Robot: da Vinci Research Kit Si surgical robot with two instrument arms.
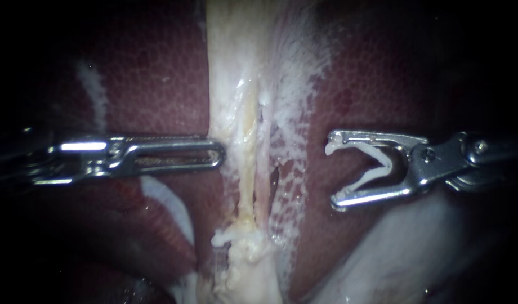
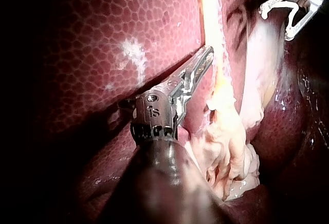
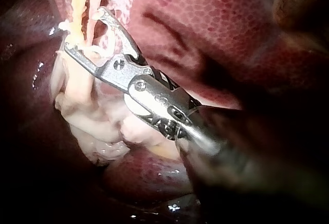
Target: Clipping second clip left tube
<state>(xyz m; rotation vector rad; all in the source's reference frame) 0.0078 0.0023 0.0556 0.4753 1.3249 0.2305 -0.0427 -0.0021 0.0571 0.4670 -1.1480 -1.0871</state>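
A pale band of tissue (image 1: 242,67) runs down the middle of the endoscope view. In it lie a yellowish left tube (image 1: 246,141) and a pinker right tube (image 1: 264,169). I see a white clip across the bottom of the left tube. My left instrument (image 1: 218,153) comes in level from the left, its slotted jaws shut and their tip against the band's left edge. My right instrument (image 1: 332,170) stands to the right of the tubes, clear of them. Its jaws are wide apart, with an open white clip (image 1: 377,163) seated between them and touching both.
Dark red mottled liver (image 1: 157,73) lies on both sides of the band. Below the tubes the band ends in pale lumpy tissue (image 1: 250,264). A smooth whitish mass (image 1: 394,247) lies under my right instrument. A thin white web (image 1: 295,84) covers the liver right of the tubes.
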